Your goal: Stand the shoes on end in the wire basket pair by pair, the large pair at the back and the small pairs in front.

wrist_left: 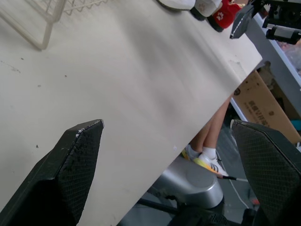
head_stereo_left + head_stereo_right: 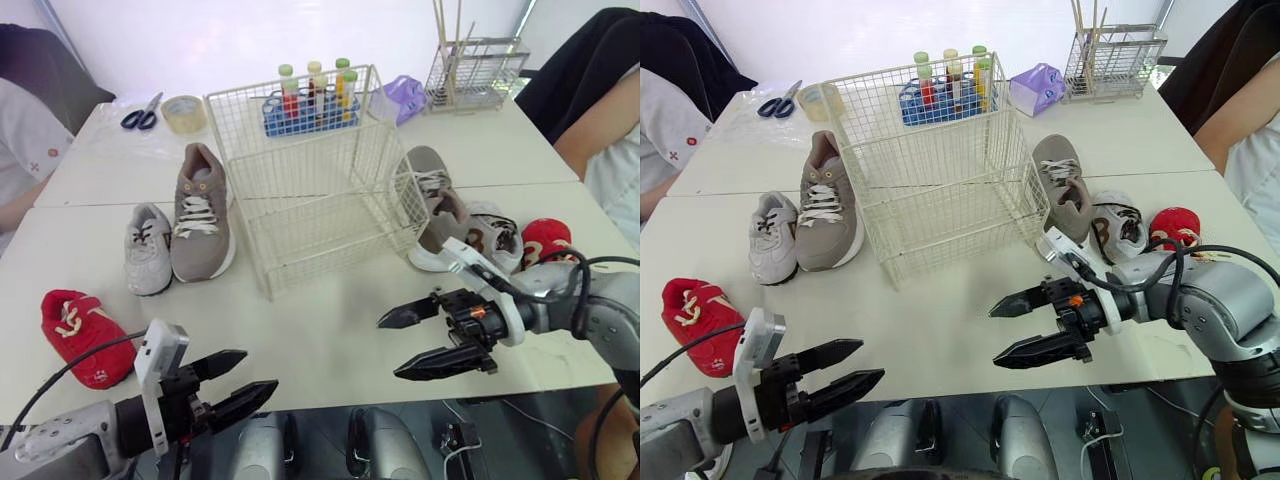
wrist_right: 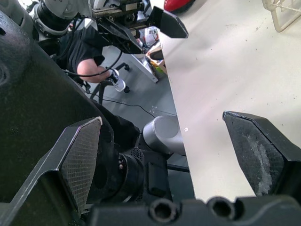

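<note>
1. Your wire basket [image 2: 310, 180], a white grid mesh, stands mid-table [image 2: 330, 330].
2. At its 9 o'clock lie a taupe large shoe [image 2: 202, 212] and a grey small shoe [image 2: 148, 248]; a red small shoe [image 2: 85, 335] lies at 8.
3. At 3 o'clock lie a second large shoe [image 2: 432, 205], a pale small shoe [image 2: 493, 238] and a second red shoe [image 2: 545, 240].
4. Your left gripper [image 2: 258, 372] at 7 o'clock and right gripper [image 2: 390, 348] at 5 both gape wide, holding nothing, over the near table edge. Bare tabletop separates them from the basket.
</note>
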Tool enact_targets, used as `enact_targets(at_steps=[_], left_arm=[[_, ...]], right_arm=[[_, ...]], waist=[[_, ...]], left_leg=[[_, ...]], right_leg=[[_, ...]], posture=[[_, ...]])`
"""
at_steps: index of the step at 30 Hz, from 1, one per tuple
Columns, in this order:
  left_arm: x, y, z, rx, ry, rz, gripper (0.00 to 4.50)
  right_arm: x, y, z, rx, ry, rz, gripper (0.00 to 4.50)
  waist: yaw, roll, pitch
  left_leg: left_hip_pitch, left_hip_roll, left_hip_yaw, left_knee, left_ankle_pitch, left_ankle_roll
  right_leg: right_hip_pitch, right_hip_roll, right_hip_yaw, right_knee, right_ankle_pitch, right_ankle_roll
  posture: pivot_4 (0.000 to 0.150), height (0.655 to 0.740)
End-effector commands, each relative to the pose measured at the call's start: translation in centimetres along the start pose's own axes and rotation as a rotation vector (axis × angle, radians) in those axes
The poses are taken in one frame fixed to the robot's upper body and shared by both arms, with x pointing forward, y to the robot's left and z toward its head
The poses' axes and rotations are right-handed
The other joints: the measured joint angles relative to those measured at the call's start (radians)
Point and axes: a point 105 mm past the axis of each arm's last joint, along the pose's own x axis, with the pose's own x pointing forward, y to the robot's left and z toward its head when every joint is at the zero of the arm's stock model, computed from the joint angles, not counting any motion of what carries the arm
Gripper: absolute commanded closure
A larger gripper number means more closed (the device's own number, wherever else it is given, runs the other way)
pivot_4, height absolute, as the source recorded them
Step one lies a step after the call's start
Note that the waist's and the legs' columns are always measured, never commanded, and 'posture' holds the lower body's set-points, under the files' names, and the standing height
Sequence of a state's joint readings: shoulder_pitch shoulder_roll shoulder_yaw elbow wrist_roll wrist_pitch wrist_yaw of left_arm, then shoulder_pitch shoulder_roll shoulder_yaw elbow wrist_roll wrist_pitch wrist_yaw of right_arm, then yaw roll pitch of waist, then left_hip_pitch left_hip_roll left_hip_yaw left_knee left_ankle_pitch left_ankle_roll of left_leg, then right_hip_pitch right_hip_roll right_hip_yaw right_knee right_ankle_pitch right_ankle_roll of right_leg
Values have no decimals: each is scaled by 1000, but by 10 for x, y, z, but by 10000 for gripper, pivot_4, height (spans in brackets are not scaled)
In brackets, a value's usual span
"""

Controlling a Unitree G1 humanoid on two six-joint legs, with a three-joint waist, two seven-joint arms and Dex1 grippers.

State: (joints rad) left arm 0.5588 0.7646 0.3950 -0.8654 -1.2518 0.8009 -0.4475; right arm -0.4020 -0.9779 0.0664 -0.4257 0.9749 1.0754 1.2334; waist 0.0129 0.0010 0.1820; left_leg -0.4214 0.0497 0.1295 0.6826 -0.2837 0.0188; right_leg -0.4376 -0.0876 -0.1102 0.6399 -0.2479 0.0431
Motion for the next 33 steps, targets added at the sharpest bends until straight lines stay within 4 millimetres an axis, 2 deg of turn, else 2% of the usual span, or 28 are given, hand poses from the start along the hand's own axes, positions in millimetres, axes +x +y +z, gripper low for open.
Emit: enact_targets(at_steps=[1, 6, 10, 22, 26, 28, 32, 33], left_arm=[[2, -3, 1, 14, -3, -6, 112], [4, -8, 2, 18, 9, -31, 112], [7, -6, 9, 22, -23, -25, 112], [12, -1, 13, 65, -19, -31, 112], [14, -10, 19, 51, -47, -76, 112], [16, -13, 20, 68, -34, -100, 112], [20, -22, 33, 154, -16, -164, 112], [20, -25, 42, 204, -13, -183, 112]], right_arm=[[-1, 2, 8, -36, -16, 14, 0], [0, 0, 4, -42, 8, -5, 0], [-1, 0, 3, -33, 7, 3, 0], [1, -3, -7, -80, 75, -35, 0], [-10, 6, 5, -127, 99, -42, 0], [-17, 14, 20, -187, 104, -35, 0], [-28, 24, 77, -301, -31, -6, 0], [-30, 20, 88, -369, -15, -47, 0]], waist=[[0, 0, 0], [-1, 0, 0], [0, 0, 0], [0, 0, 0], [0, 0, 0], [0, 0, 0], [-6, 0, 0], [-4, 0, 0]], left_leg=[[0, 0, 0, 0, 0, 0], [0, 0, 0, 0, 0, 0], [0, 0, 0, 0, 0, 0], [0, 0, 0, 0, 0, 0], [0, 0, 0, 1, 0, 0], [0, 0, 0, 1, 0, 0], [2, 0, 0, 1, 1, -1], [2, 0, 0, 1, 1, -1]], right_leg=[[0, 0, 0, 0, 0, 0], [0, 0, 0, 0, 0, 0], [0, 0, 0, 0, 0, 0], [0, 1, 0, 1, 0, 0], [0, 0, 0, 1, 0, 0], [0, 0, 0, 1, 0, 0], [0, 1, 0, 3, 0, 0], [0, 1, 0, 3, 0, 0]], posture=[[1500, 7400], [1500, 7400], [1500, 7400], [1500, 7400], [1500, 7400], [1500, 7400], [1500, 7400], [1500, 7400]])
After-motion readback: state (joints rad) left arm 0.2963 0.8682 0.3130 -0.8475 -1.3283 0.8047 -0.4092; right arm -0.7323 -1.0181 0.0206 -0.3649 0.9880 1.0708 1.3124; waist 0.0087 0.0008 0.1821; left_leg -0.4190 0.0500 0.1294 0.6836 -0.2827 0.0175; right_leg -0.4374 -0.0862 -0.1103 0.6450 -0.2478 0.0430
